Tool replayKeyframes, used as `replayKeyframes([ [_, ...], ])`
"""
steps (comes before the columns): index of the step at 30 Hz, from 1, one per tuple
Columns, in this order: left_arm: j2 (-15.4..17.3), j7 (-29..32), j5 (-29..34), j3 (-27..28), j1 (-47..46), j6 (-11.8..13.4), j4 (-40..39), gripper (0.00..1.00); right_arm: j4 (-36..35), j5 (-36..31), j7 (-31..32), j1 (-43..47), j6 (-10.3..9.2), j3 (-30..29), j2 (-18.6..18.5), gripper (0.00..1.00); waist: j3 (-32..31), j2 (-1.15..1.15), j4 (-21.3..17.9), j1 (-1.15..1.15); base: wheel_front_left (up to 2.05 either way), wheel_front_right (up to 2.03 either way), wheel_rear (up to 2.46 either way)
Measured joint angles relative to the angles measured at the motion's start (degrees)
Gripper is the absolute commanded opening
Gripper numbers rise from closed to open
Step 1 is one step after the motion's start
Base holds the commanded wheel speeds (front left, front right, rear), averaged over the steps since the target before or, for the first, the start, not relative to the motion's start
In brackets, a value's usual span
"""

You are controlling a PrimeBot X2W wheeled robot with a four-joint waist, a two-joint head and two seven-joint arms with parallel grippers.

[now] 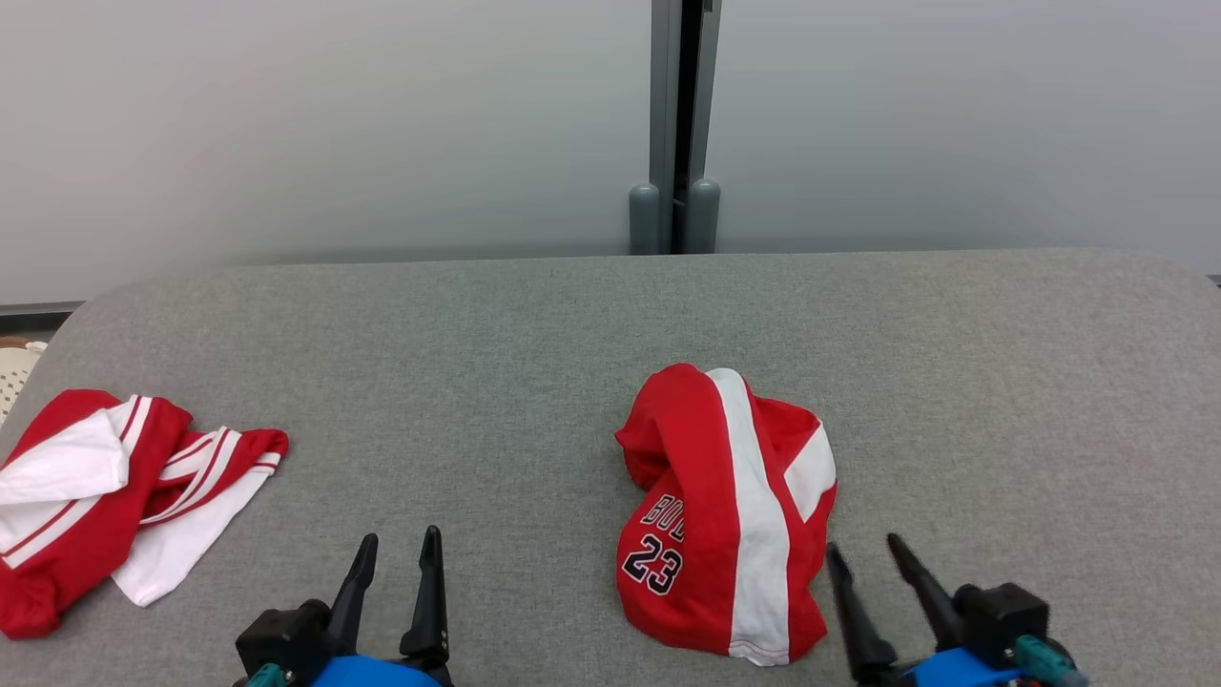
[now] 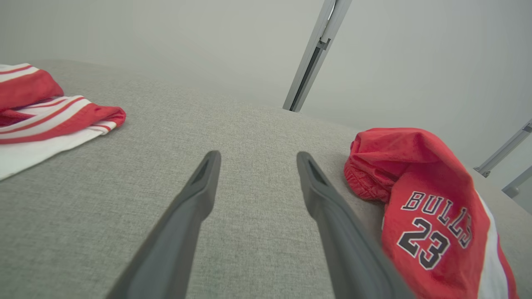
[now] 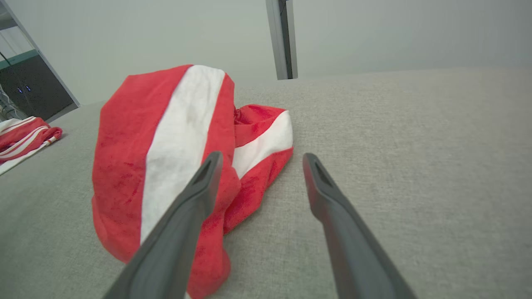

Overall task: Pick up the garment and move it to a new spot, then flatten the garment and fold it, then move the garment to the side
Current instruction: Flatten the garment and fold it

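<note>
Right gripper (image 1: 861, 542) spread wide, empty; left gripper (image 1: 401, 534) likewise. Red Bulls shorts (image 1: 725, 515) crumpled on grey table (image 1: 477, 334) just left of right gripper, lengthwise away from it; left gripper farther off.

Head camera above, wrist cameras low (shared: red shorts (image 1: 692, 477))

we can read print on one thing, the red garment (image 2: 432, 207). in the left wrist view the word "bulls" stands on it in dark capital letters with a white outline. just below the word is the number "23" in the same dark, white-edged style. in the head view the red garment (image 1: 696, 572) shows the "23" again, with the word above it partly lost in a fold.
</note>
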Motion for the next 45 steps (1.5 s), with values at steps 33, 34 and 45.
replayKeyframes([
  [33, -0.2, 0.0, -3.0, -1.7, -0.5, 0.0, 2.6, 1.00, -5.4, -7.7, 0.0, -6.6, 0.00, -4.7, -1.7, 0.00, 0.6, 0.00, 3.7, 0.01, 0.00, 0.00, 0.00],
  [34, -0.2, 0.0, -3.2, -2.1, -0.5, 0.0, 2.8, 1.00, -6.6, -8.0, 0.0, -8.5, 0.00, -5.4, -2.8, 0.00, 0.4, 0.00, 3.8, 0.01, 0.00, 0.00, 0.00],
  [45, -0.2, 0.0, -5.5, -7.7, -1.7, 0.0, 5.1, 1.00, -4.0, -9.5, 0.0, -34.9, 0.00, 4.3, -10.7, 0.00, -0.9, 0.00, 10.2, 0.01, 0.00, 0.00, 0.00],
])
